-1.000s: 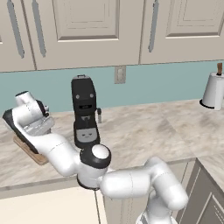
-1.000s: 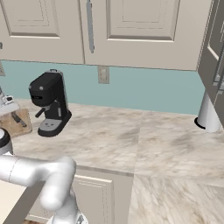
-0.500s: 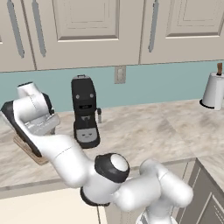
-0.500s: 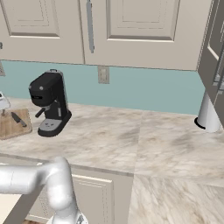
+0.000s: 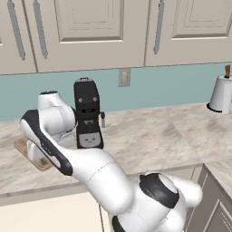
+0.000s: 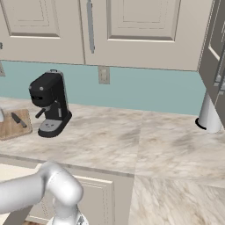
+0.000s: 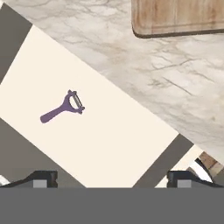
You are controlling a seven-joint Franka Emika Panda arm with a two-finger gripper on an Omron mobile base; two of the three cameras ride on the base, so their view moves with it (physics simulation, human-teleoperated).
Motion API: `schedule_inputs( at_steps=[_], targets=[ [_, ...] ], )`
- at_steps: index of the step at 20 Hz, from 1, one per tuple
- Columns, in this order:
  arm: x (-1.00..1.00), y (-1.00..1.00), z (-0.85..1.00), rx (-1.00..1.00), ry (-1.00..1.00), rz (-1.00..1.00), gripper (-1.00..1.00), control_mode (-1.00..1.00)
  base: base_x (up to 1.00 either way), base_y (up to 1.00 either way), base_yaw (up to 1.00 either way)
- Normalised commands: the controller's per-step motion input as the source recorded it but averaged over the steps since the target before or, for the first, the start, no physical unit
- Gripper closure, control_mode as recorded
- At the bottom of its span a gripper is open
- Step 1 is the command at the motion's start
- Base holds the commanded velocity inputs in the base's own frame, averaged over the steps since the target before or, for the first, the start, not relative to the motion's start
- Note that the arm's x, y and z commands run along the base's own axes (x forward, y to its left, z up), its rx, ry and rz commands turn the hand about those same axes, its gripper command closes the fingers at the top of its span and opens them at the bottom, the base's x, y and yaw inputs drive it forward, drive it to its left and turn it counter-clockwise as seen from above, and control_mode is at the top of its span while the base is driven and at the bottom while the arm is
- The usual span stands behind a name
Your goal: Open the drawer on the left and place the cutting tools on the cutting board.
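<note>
The drawer (image 7: 109, 144) is open, its pale cream inside spread below the hand. The purple-handled peeler (image 7: 63, 108) lies alone in it, left of and ahead of my gripper (image 7: 113, 179), whose fingertips (image 7: 43, 178) stand wide apart, open with nothing between them. The wooden cutting board (image 7: 179, 17) rests on the marble counter beyond the drawer's edge. In the right base view the black-handled knife (image 6: 18, 119) lies on the cutting board (image 6: 13, 127). My arm hides most of the cutting board (image 5: 31, 156) in the left base view, above the open drawer (image 5: 41, 213).
A black coffee machine (image 6: 50, 103) stands just right of the board. A paper towel roll (image 6: 208, 114) sits at the counter's far right. Wall cabinets with vertical handles hang above. The marble counter (image 6: 132, 140) stretches between them.
My arm has swung back from over the board toward the open drawer. The knife stays lying on the board. The jaws have stayed wide.
</note>
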Motion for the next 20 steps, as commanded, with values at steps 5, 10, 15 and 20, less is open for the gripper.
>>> schedule_inputs(
  at_steps=[5, 10, 15, 20],
  targets=[
    [-1.0, -0.01, 0.0, 0.15, -0.02, -0.15, -1.0, -1.0, 0.0, 0.0, 0.0],
    [-1.0, 0.0, 0.0, 0.03, -0.01, -0.14, -1.0, -1.0, 0.0, 0.0, 0.0],
    [-0.79, 0.0, 0.0, 0.0, 0.05, -0.19, -1.0, -1.0, 0.0, 0.0, 0.0],
    [-0.15, 0.0, -0.05, -0.06, 0.12, -0.25, -1.0, -1.0, 0.0, 0.0, 0.0]
  ],
)
